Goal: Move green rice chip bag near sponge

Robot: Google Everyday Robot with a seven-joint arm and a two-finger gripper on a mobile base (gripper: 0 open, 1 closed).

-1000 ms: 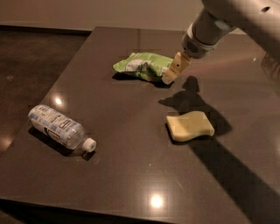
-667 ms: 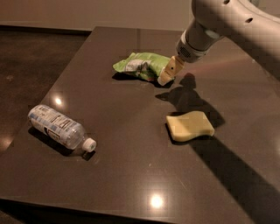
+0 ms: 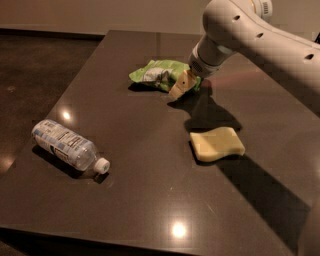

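**Surface.** A dark brown, glossy table carries all the items. Overhead lights show as small bright spots on its top, one near the front edge and one at the left.

**Room.** A dark speckled floor lies to the left of the table. A pale wall runs along the top of the view.

**Items.**
- The green rice chip bag lies crumpled on the far middle of the table.
- The sponge lies flat, right of centre and nearer the camera, apart from the bag.
- A clear water bottle lies on its side at the front left, white cap toward the right, well apart from both.

**Gripper.** The gripper sits low at the bag's right end and overlaps its edge in this view. Whether it is open or closed, or has hold of the bag, cannot be told. The white arm enters from the upper right and casts a broad shadow across the table's right side.
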